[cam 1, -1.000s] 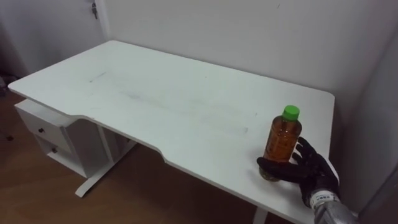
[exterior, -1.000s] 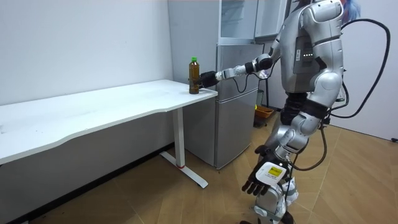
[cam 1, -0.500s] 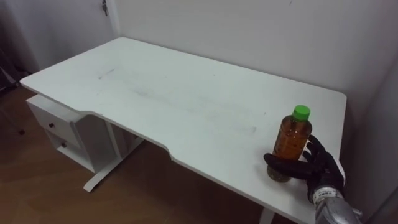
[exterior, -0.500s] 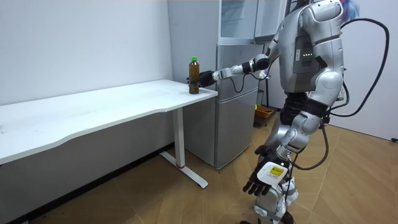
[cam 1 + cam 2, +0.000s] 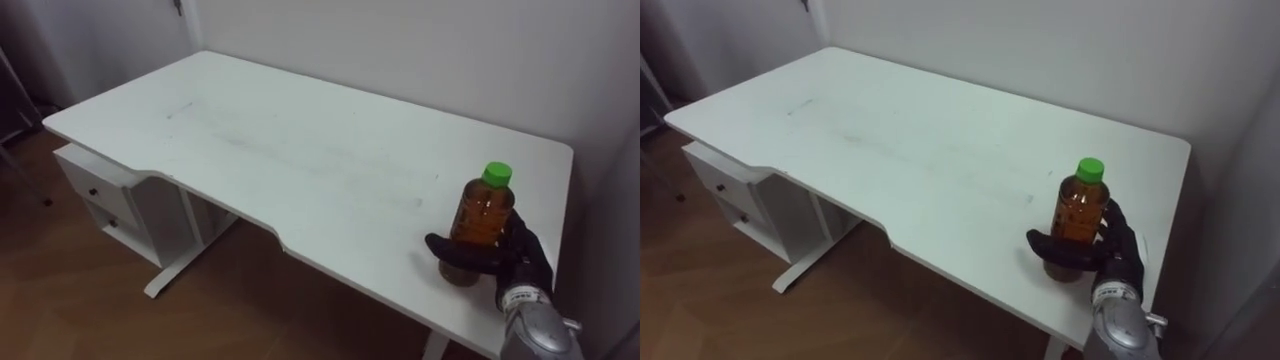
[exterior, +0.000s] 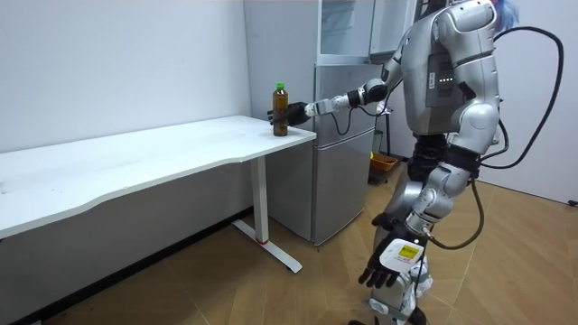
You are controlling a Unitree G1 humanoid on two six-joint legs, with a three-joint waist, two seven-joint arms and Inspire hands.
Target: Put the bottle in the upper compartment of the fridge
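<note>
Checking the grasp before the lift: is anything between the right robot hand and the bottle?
Nothing visible. The right robot hand is open round the lower part of the bottle, which stands upright near the edge of the table.

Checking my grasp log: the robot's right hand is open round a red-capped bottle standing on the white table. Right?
Not quite: the cap is green, as the left eye view shows. The right hand is open round the bottle standing on the white table.
</note>
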